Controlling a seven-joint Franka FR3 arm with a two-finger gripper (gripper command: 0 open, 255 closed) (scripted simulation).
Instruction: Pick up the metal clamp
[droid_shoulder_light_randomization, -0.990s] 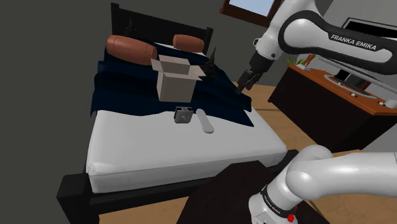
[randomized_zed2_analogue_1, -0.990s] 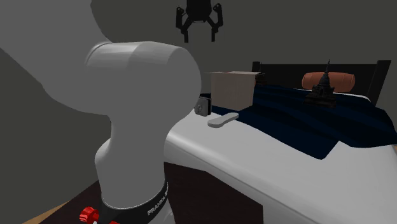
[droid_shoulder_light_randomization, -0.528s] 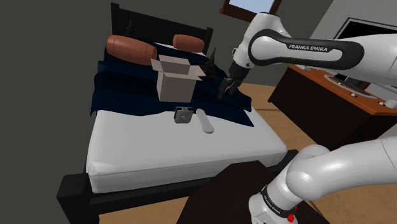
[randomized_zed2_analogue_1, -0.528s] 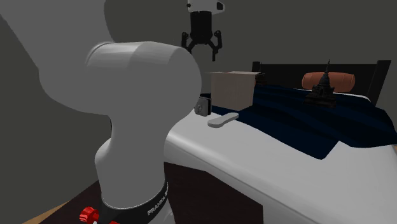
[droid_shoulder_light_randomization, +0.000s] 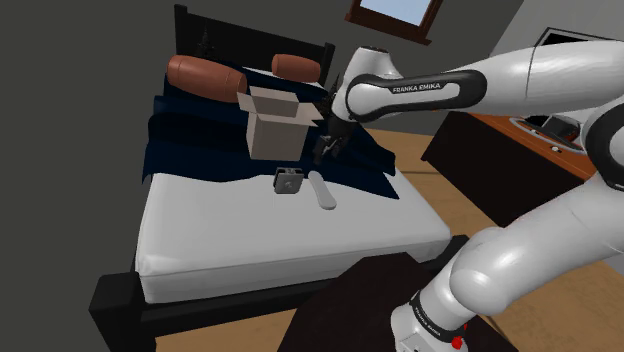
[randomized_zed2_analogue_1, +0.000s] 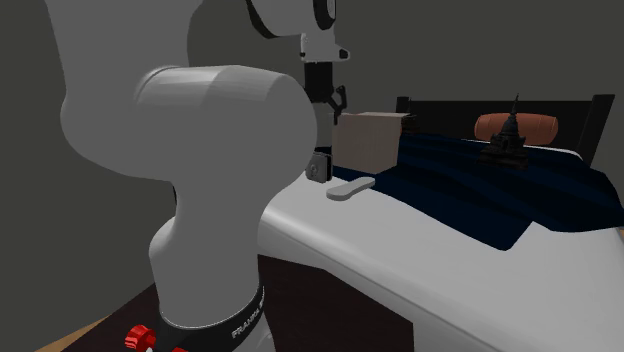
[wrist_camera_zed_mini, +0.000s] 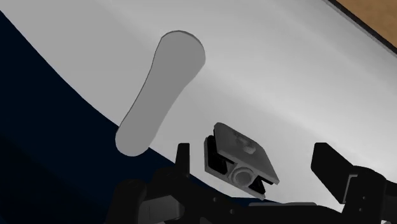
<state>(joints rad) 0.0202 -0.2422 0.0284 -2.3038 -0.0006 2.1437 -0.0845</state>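
The metal clamp (droid_shoulder_light_randomization: 287, 181) is a small grey block with dark jaws, lying on the white sheet of the bed (droid_shoulder_light_randomization: 240, 235). It also appears in the second exterior view as the clamp (randomized_zed2_analogue_1: 319, 166), near the mattress corner. My black gripper (droid_shoulder_light_randomization: 325, 148) hangs open above the bed, to the shoulder view's right of the clamp and apart from it. From the hand, the clamp (wrist_camera_zed_mini: 242, 159) lies below, between the two spread fingers (wrist_camera_zed_mini: 183, 156), and neither touches it. The gripper (wrist_camera_zed_mini: 254, 154) holds nothing.
A flat grey oblong piece (droid_shoulder_light_randomization: 321, 190) lies right beside the clamp. An open cardboard box (droid_shoulder_light_randomization: 275, 122) stands behind it on the dark blue blanket (droid_shoulder_light_randomization: 200, 140). Brown bolsters (droid_shoulder_light_randomization: 205, 75) and a dark figurine (randomized_zed2_analogue_1: 507, 140) sit near the headboard. A desk (droid_shoulder_light_randomization: 520, 150) stands beyond the bed.
The arm has swung from high at the shoulder view's right down and leftward, bringing the open gripper low over the bed near the clamp. The objects on the bed have not moved.
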